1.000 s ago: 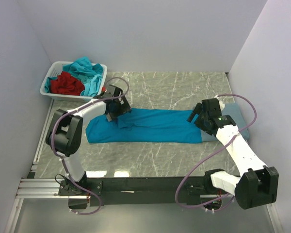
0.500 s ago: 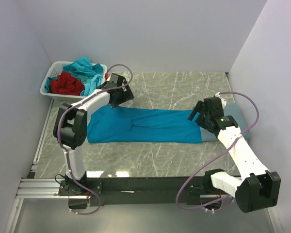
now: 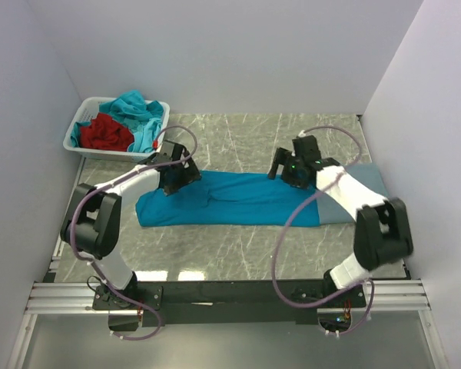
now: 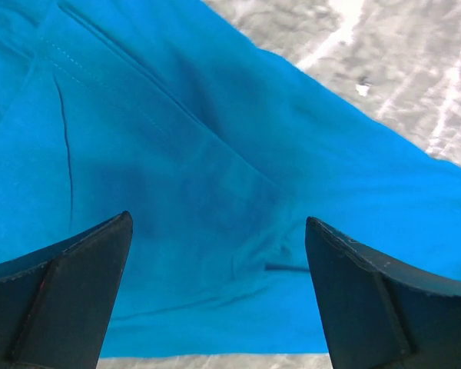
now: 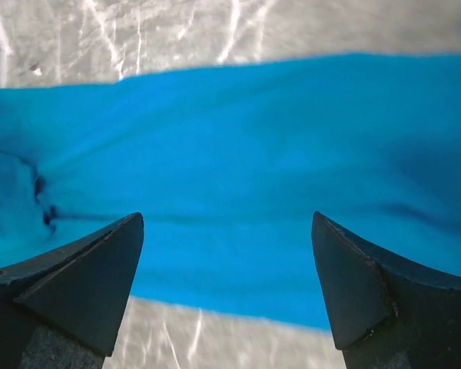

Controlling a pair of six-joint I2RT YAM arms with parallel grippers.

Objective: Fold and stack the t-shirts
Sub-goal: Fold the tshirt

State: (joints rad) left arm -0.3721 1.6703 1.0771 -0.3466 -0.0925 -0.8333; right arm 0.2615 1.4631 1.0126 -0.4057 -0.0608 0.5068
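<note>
A bright teal-blue t-shirt (image 3: 238, 200) lies folded into a long strip across the table. My left gripper (image 3: 177, 175) hangs open over its left part, near the far edge. In the left wrist view the cloth (image 4: 215, 138) fills the space between the spread fingers (image 4: 61, 300), and the left gripper (image 4: 219, 219) holds nothing. My right gripper (image 3: 286, 167) is open over the far edge of the strip's right half. In the right wrist view the shirt (image 5: 253, 154) runs below the empty right gripper (image 5: 227, 217). A duller slate-blue t-shirt (image 3: 376, 181) lies folded at the strip's right end.
A white slatted basket (image 3: 78, 117) stands at the back left with a red shirt (image 3: 106, 132) and turquoise cloth (image 3: 138, 108) in it. Grey marble table (image 3: 246, 142) shows behind and in front of the strip. White walls close in the sides and back.
The left gripper went up toward the basket and came back down over the shirt's left part. The right arm swung left and back, from the strip's right end to its far edge.
</note>
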